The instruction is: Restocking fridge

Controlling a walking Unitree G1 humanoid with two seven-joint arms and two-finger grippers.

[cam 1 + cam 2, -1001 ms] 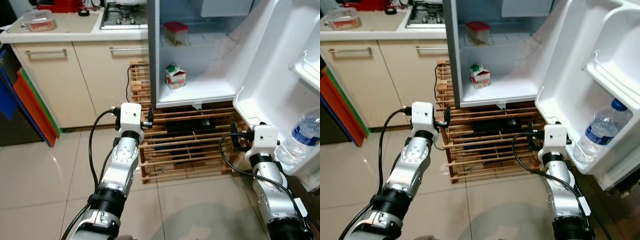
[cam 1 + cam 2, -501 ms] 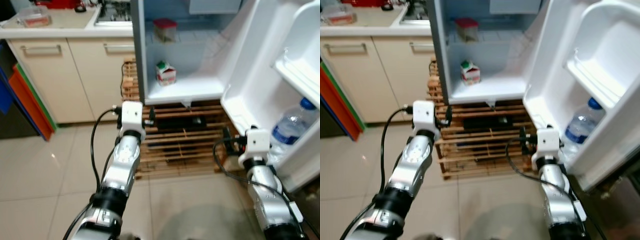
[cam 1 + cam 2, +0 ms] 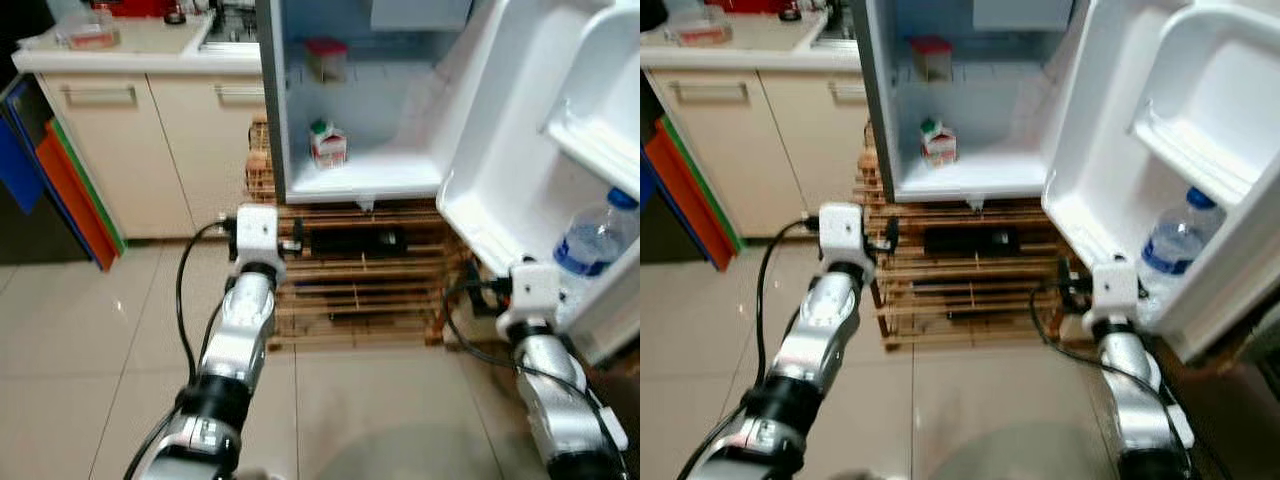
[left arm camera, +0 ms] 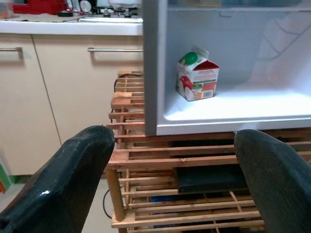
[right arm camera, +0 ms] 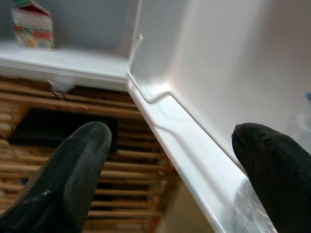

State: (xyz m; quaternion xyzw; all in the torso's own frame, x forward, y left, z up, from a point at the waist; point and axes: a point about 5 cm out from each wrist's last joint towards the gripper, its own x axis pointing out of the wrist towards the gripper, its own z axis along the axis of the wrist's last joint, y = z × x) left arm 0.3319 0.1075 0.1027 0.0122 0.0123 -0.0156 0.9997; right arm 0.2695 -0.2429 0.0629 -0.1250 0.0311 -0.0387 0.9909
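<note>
The fridge (image 3: 375, 178) stands open ahead on a wooden pallet (image 3: 360, 290). A small milk carton (image 3: 328, 143) with a green cap sits on its lowest shelf, and a red-lidded tub (image 3: 325, 58) on the shelf above. In the open door's (image 3: 515, 130) lower bin stands a water bottle (image 3: 592, 238). My left gripper (image 4: 172, 141) is open and empty, held in front of the pallet's left end, facing the carton (image 4: 197, 75). My right gripper (image 5: 170, 136) is also open and empty, low beside the door's bottom edge.
A kitchen counter (image 3: 140, 52) with cream cabinets runs to the left of the fridge, carrying a clear tub (image 3: 85, 35) and a gas hob (image 3: 232, 22). Blue, orange and green boards (image 3: 55, 180) lean at far left. Beige floor tiles (image 3: 100, 350) lie in front.
The whole picture has shifted as the camera moved; the fridge now sits further left and a little further off. Both arms keep the same pose, grippers open.
</note>
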